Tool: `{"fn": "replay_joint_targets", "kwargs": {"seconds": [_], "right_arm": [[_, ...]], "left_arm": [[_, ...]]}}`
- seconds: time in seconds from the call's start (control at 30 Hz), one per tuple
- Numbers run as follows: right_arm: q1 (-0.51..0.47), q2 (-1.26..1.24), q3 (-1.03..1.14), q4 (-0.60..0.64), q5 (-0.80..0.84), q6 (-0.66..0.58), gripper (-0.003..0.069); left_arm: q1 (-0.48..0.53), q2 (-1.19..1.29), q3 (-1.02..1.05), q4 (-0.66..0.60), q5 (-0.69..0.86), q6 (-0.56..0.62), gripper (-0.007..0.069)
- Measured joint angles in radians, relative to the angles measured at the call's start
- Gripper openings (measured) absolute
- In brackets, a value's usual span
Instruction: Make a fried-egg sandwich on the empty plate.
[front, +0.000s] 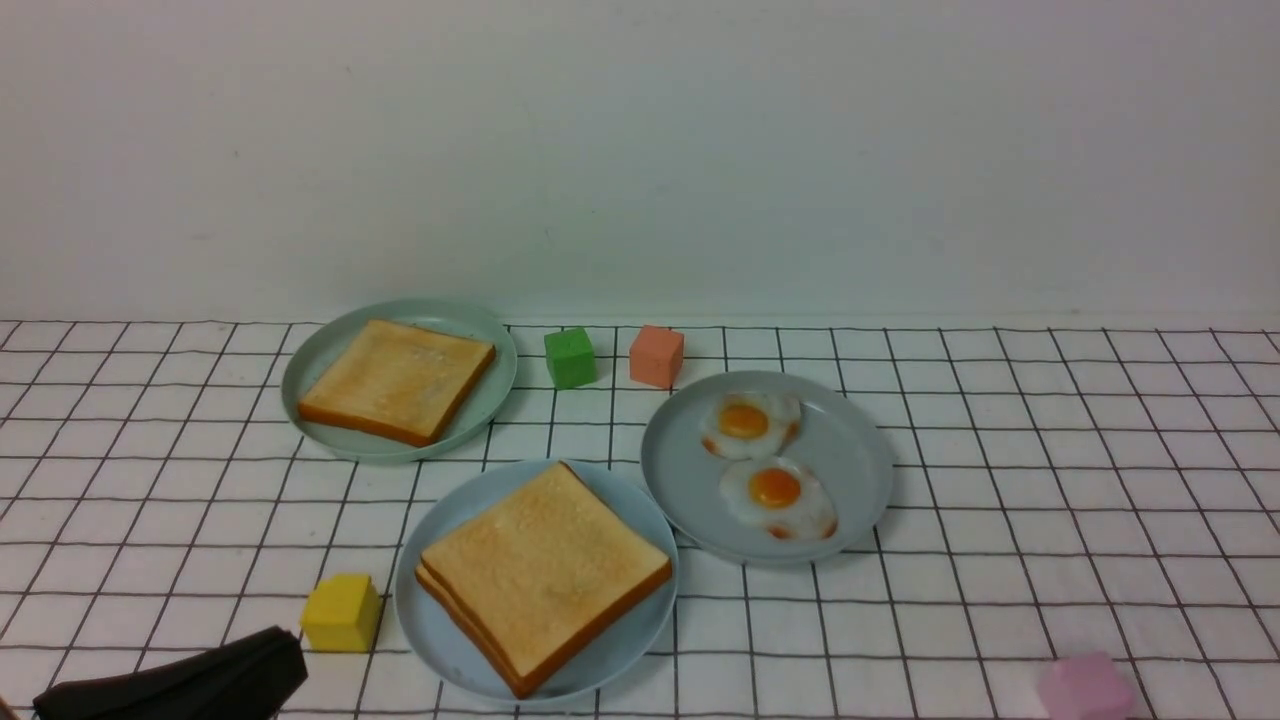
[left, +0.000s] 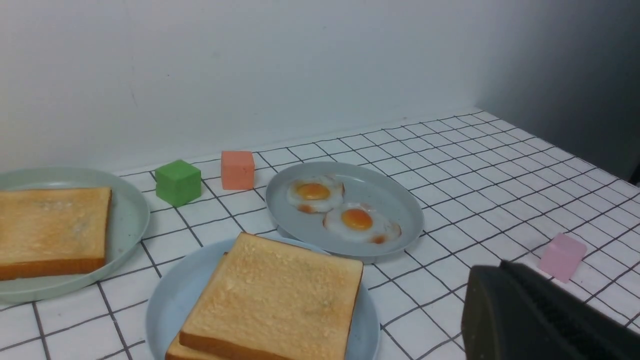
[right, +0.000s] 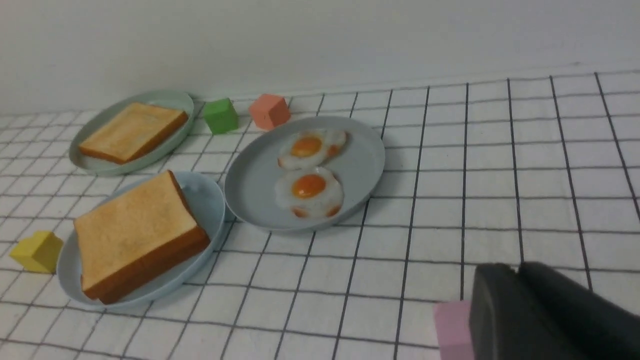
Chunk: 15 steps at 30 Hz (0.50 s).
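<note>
The sky-blue plate (front: 437, 628) lies at the front centre and carries two stacked toast slices. The top slice (front: 545, 565) covers most of the lower one (left: 175, 353), and no egg shows between them. Two fried eggs (front: 750, 420) (front: 778, 495) lie on the grey-blue plate (front: 850, 450) to its right. One more toast slice (front: 398, 378) sits on the pale green plate (front: 490, 390) at the back left. My left gripper (front: 285, 650) rests shut and empty at the front left. My right gripper (right: 515, 267) shows only in its wrist view, fingers together, empty, beside the pink cube (right: 452, 327).
A green cube (front: 570, 357) and a salmon cube (front: 656, 355) stand behind the plates near the wall. A yellow cube (front: 341, 612) sits just left of the sky-blue plate, close to my left gripper. The pink cube (front: 1085, 687) is at the front right.
</note>
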Motion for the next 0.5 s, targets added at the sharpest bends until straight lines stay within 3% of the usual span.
{"fn": "replay_joint_targets", "kwargs": {"seconds": [0.23,0.33,0.4,0.5], "right_arm": [[-0.002,-0.008,0.067,-0.041,0.019,0.007,0.0065],[-0.087,-0.053,0.121,-0.018,-0.056,0.002,-0.0003],[-0.154,-0.066,0.154,-0.010,-0.103,-0.005,-0.0010],[-0.329,-0.111,0.272,0.034,-0.233,-0.046,-0.0013]], "left_arm": [[0.000,0.000,0.000,0.000,0.001,0.000,-0.0013],[0.000,0.000,0.000,0.000,0.001,0.000,-0.0013],[0.000,0.000,0.000,0.000,0.001,0.000,-0.0013],[0.000,0.000,0.000,0.000,0.002,0.000,-0.0013]]}}
